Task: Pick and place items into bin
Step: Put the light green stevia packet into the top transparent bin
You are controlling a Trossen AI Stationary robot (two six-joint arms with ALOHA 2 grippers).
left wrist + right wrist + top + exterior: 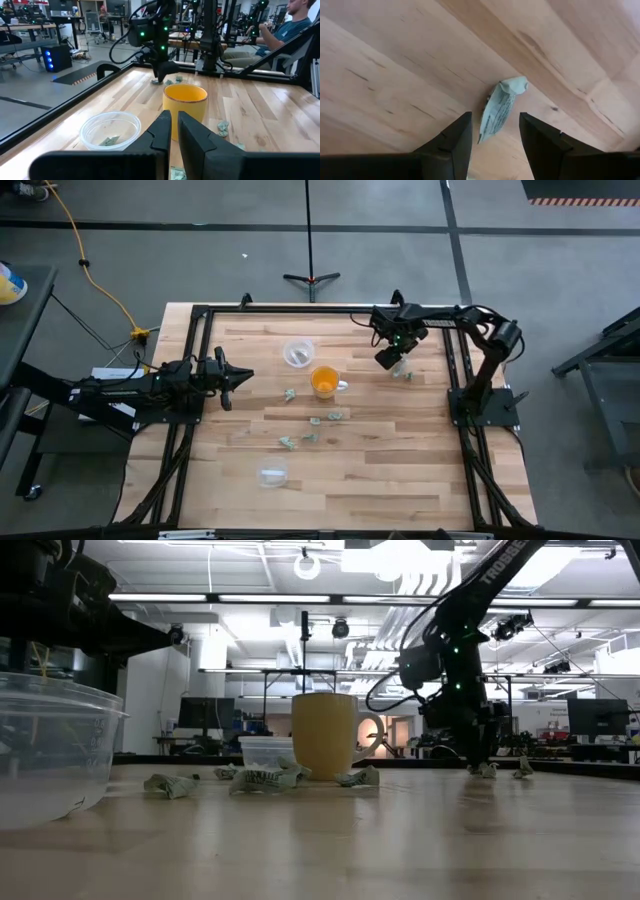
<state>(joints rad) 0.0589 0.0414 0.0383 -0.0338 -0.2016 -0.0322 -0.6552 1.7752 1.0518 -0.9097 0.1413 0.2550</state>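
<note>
Right wrist view: my right gripper point(494, 131) is part open astride a crumpled, pale printed paper scrap point(499, 107), print unreadable, on grained wooden table point(395, 65) near its right edge. Left gripper point(232, 377) narrow.

The table point(400, 470) is pale wood with darker grain streaks, framed in black. Near its middle stands an orange-yellow cup point(323, 382) with a white handle. The scattered scraps point(333, 417) are pale green-grey; one point(499, 111) shows fine dark print. Both bowls point(298, 353) are clear plastic. The arms point(150, 388) are black, with green lights on the right one.
</note>
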